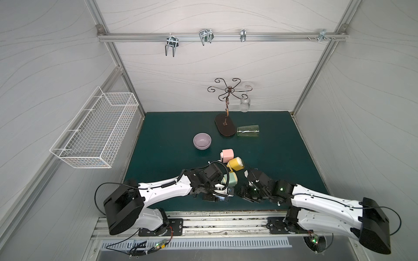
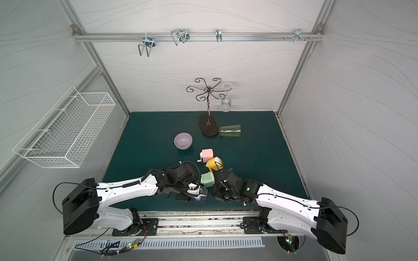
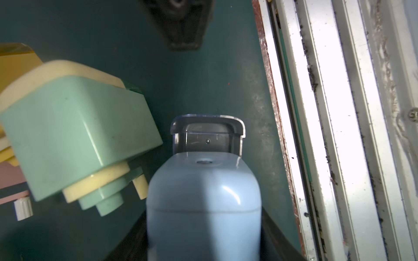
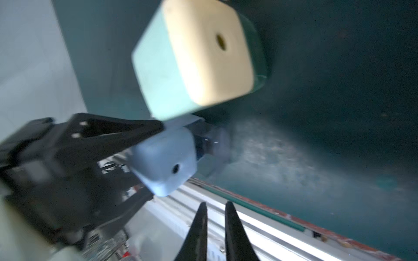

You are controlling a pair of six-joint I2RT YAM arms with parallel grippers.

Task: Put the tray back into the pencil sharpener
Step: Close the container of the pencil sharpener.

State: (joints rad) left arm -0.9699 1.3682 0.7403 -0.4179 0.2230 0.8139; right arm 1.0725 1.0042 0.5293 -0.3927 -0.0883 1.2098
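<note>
Left end effector pinches blue pencil sharpener, lower centre, left wrist view. Smoky clear tray protrudes partway from it. Right end effector nearly pressed together, empty.

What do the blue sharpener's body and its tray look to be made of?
The blue sharpener body looks like opaque moulded plastic with a semi-gloss finish: soft highlights sit on its rounded corners and a seam line crosses it. The tray looks like smoky, see-through plastic, probably glossy: its inner walls show through.
</note>
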